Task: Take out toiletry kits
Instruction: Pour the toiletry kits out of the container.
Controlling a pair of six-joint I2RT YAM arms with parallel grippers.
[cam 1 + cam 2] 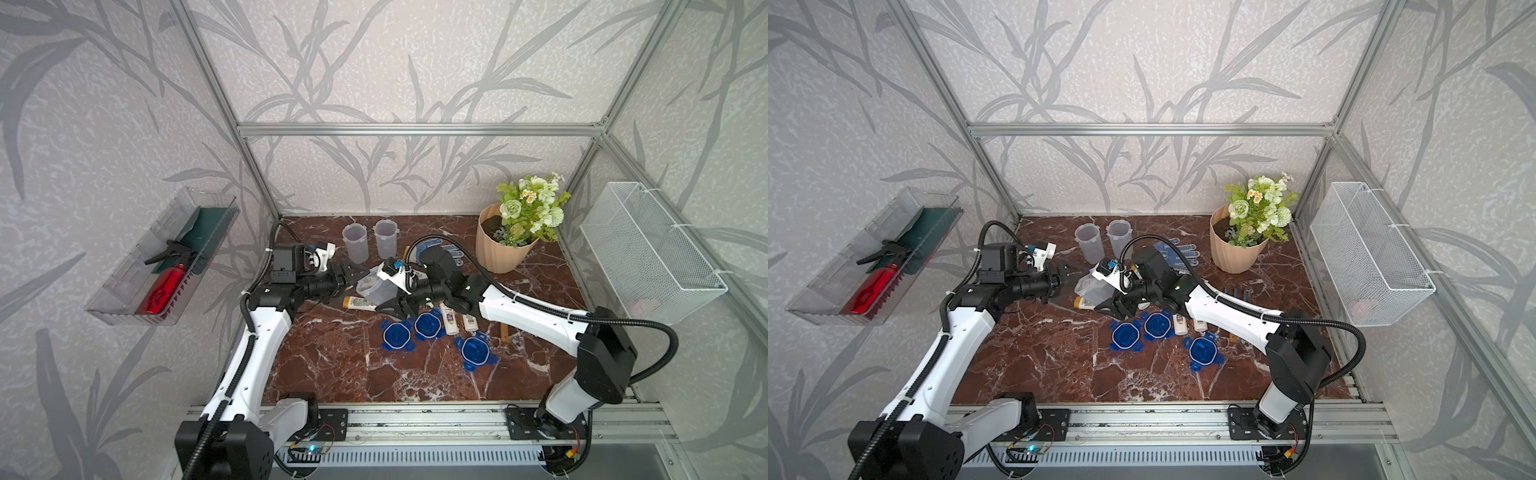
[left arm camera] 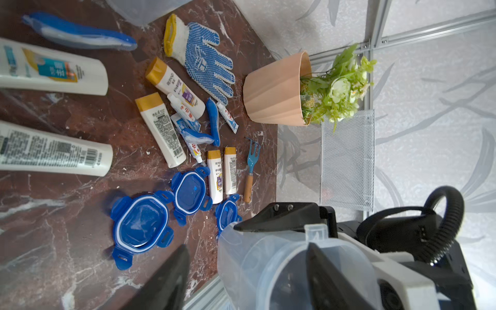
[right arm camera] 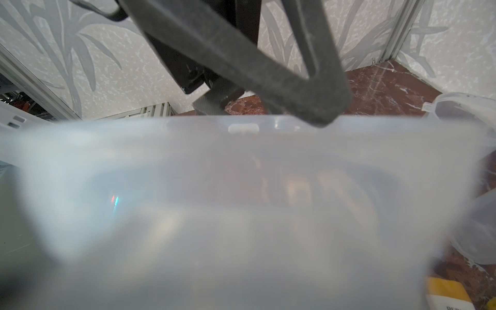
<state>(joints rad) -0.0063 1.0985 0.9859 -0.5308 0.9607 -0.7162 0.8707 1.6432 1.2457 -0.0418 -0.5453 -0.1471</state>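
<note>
My right gripper is shut on a clear cup, holding it tilted above the middle of the table; that cup fills the right wrist view. My left gripper is open at the mouth of the cup, one finger inside the rim and the other outside, clear of the wall. The toiletry kits lie loose on the marble: gold-capped white bottles, blue-white toothbrushes, and toothpaste tubes. One more bottle lies under the held cup.
Three blue lids lie in front of the arms. Two empty clear cups stand at the back. A dotted glove, a garden tool and a flower pot are on the right side. A wire basket hangs on the right wall.
</note>
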